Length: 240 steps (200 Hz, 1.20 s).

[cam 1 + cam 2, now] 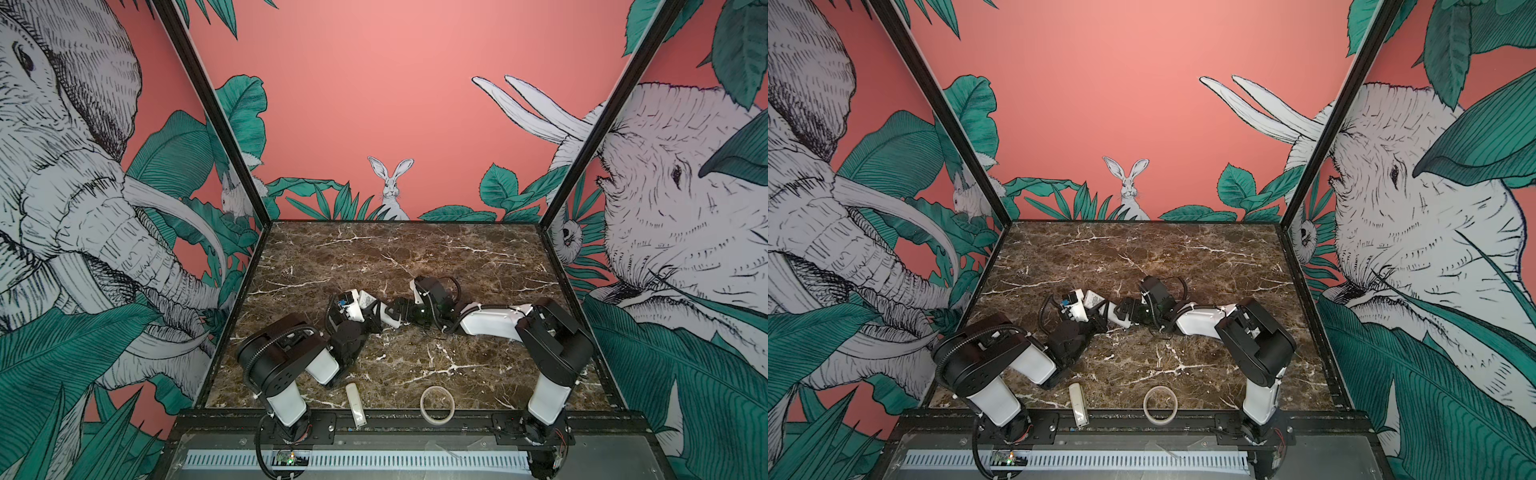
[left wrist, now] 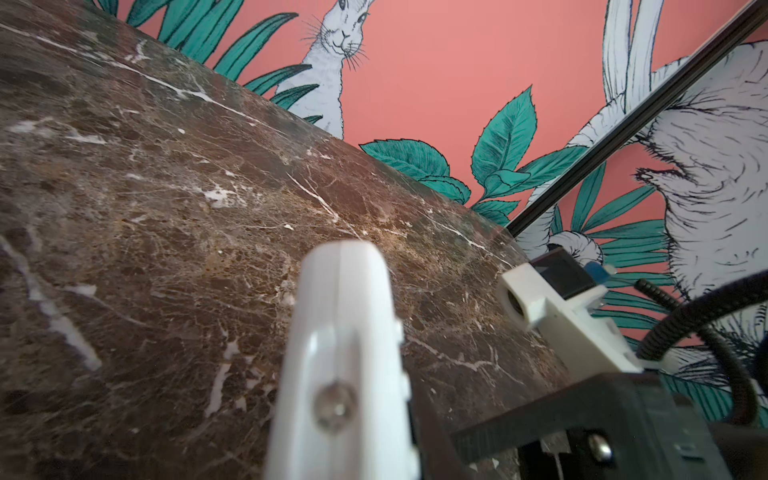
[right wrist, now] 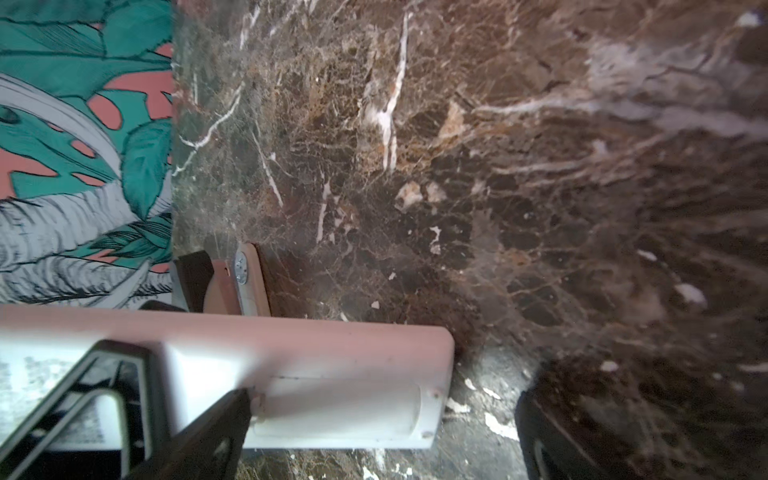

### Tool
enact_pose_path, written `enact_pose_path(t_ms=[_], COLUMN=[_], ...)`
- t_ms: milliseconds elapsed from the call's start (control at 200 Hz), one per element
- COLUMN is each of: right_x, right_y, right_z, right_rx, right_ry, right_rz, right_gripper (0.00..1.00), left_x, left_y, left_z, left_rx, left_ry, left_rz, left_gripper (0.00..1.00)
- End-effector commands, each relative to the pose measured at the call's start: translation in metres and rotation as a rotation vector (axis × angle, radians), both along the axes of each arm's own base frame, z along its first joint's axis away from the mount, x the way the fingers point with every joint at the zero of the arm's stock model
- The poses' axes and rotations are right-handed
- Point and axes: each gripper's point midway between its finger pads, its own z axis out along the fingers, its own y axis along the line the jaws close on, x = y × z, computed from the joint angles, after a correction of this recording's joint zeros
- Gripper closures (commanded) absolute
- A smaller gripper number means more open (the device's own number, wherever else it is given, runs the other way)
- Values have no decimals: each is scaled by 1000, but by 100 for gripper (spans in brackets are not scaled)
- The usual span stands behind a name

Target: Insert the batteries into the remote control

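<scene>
table [image 1: 457, 257]: brown marble, white veins | remote control [image 3: 332, 353]: white | wall [image 1: 374, 83]: coral

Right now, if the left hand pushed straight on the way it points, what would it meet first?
The right gripper stands in its line: the left hand points low over bare tabletop toward the right arm; it would meet that gripper first.

Light is soft and even, top views bow at edges (wrist foregrounds blur).
</scene>
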Motion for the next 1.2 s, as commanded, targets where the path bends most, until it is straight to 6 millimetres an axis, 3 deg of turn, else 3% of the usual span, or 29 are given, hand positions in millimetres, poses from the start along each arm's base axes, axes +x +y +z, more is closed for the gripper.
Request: enact_pose_path(t_ms=[0,250,505,525,885,1195], right_x=[-22,-33,-31,-25,-8,-3], right_y=[-6,-26,-55,-49,-61,-70], right_z=[-37,-58,-54,-45,-14,5], right_rx=[-244,-470,-680,-670,-806,-871], right_ry=[43,64,45,25,-52,-94], right_rz=[52,95,137,136,158,167], right_gripper=[1,1,1,1,1,1], left_x=[-45,-45,-47,-47,-48,-47], left_y=[-19,-18,-20,-20,-25,-26], left_z=[-76,-75,-71,-71,-69,-70], left_rx=[278,292,319,322,358,370], left_ry=[193,182,167,166,156,159], left_rz=[-239,-226,-222,-222,-223,-216], left_gripper=[100,100,100,100,100,100])
